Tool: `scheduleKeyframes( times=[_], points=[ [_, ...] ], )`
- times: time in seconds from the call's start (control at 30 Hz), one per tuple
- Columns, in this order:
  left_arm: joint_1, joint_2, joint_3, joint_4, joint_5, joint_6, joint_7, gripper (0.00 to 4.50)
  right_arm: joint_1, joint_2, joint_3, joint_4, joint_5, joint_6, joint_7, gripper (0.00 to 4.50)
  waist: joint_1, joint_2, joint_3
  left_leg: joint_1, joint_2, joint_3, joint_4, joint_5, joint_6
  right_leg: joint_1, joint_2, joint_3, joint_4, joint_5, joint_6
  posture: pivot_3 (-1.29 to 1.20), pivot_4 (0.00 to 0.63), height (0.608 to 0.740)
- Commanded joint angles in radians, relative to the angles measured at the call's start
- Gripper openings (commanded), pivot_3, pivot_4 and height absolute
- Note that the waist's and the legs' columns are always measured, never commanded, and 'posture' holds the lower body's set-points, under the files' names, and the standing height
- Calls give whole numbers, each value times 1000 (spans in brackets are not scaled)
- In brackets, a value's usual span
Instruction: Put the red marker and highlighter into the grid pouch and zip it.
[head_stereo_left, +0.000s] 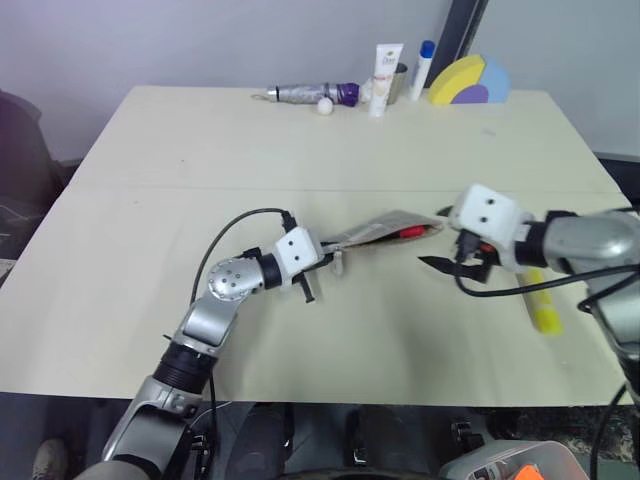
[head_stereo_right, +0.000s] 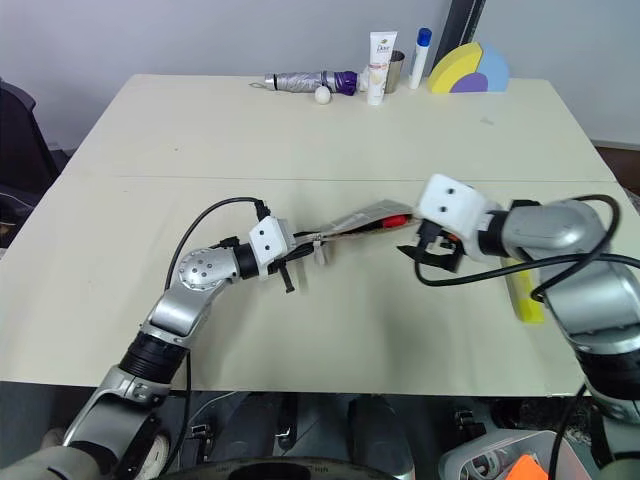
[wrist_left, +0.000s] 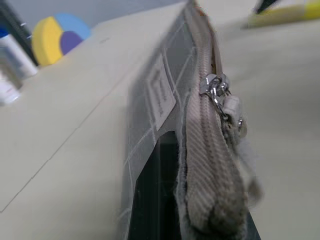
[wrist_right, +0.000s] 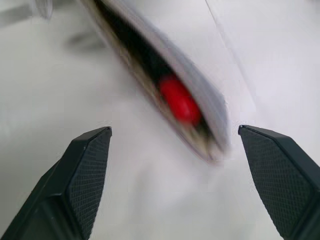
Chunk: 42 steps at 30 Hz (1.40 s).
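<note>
- My table (head_stereo_left: 150, 250) is pale wood.
- Along its far edge I see a folded umbrella (head_stereo_left: 310, 94), a small white ball (head_stereo_left: 325, 105), a white tube (head_stereo_left: 385, 78), a blue-capped pen (head_stereo_left: 422, 68) and a yellow-blue-purple arch block (head_stereo_left: 468, 82).

A lab-like room: bare test table (head_stereo_left: 300, 140) against plain wall (head_stereo_left: 200, 40).

Left end effector (head_stereo_left: 318, 262) clamped; right end effector (wrist_right: 172, 175) spread wide.
</note>
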<state>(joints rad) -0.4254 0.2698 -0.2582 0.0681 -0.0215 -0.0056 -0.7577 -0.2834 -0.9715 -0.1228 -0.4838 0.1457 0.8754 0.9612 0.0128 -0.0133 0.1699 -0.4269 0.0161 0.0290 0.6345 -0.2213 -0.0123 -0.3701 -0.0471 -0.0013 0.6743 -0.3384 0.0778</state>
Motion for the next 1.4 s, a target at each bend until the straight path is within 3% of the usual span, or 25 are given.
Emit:
scheduleKeyframes(
  times=[0.03,0.17,0.4,0.5,0.67,0.9,1.1,1.4],
  points=[
    [-9,-19,-6,-8,10,-3,35,0,113,22,-180,53,6,74,-77,4304,2,0,0,0,0,0,0,0,0,0,0,0,0,0,0,0,150,740],
    [-25,-44,-19,32,27,-14,58,0,232,65,-313,125,9,147,-158,4304,-1,1,-1,1,0,0,1,0,0,1,0,0,0,0,0,0,150,740],
    [-50,-75,-32,81,35,-55,64,0,324,167,-416,117,71,356,-247,4304,-1,3,-1,1,0,0,0,0,0,1,2,0,1,0,0,0,150,740],
    [-53,-78,-34,89,33,-65,61,0,320,194,-436,149,87,377,-277,3442,-2,3,-2,1,0,0,1,0,0,1,2,0,1,0,0,0,150,740],
    [-47,-74,-33,88,29,-74,58,0,331,184,-424,154,107,362,-296,850,-1,3,-2,2,0,0,1,0,0,2,2,0,1,0,0,0,150,740],
    [-45,-61,-28,82,24,-77,53,0,338,-14,-264,-56,101,65,-168,817,-6,6,-2,1,0,0,0,0,0,0,3,1,1,0,0,0,150,740],
    [-45,-60,-32,77,33,-80,59,0,264,-81,-215,-106,167,51,-110,817,-1,4,-1,1,0,-1,1,0,0,2,3,0,0,0,1,0,150,740],
    [-44,-59,-42,65,40,-88,64,0,207,-99,-128,-77,165,33,-112,817,-1,4,-1,1,0,-1,2,0,0,2,3,0,0,0,1,0,150,740]
  ],
)
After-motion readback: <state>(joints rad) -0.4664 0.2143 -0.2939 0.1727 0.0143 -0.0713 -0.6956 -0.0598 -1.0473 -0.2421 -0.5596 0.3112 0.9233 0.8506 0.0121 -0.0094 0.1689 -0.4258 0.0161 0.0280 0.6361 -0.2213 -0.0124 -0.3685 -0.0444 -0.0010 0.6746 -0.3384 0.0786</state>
